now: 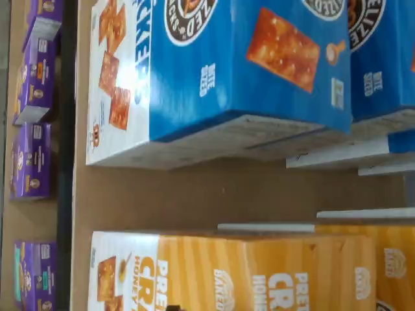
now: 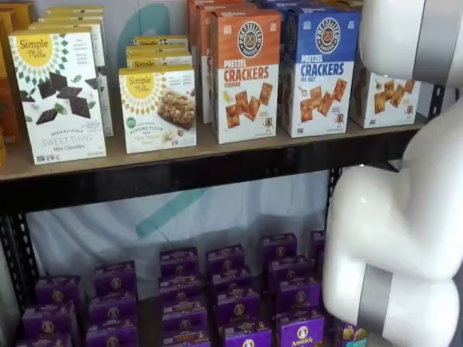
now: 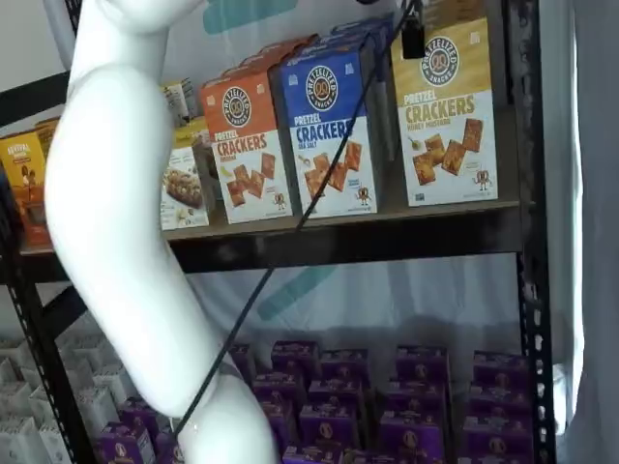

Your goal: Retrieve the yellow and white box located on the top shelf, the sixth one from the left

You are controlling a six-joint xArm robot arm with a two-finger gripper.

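The yellow and white Pretzel Crackers box (image 3: 447, 116) stands upright at the right end of the top shelf (image 3: 368, 237), beside the black upright. In a shelf view only its white lower part (image 2: 383, 97) shows behind my white arm. The wrist view shows its yellow top and side (image 1: 259, 272) close up, with a gap of tan board between it and the blue box (image 1: 227, 65). My gripper (image 3: 414, 37) shows only as a short black piece hanging from the view's top edge, just in front of the box's upper left corner, with a cable beside it. No gap between fingers can be made out.
The blue-topped (image 2: 318, 69) and orange-topped (image 2: 244, 72) Pretzel Crackers boxes stand left of the target. Simple Mills boxes (image 2: 58, 94) stand further left. Small purple boxes (image 2: 231, 296) fill the lower level. My white arm (image 2: 405, 217) fills the right of that view.
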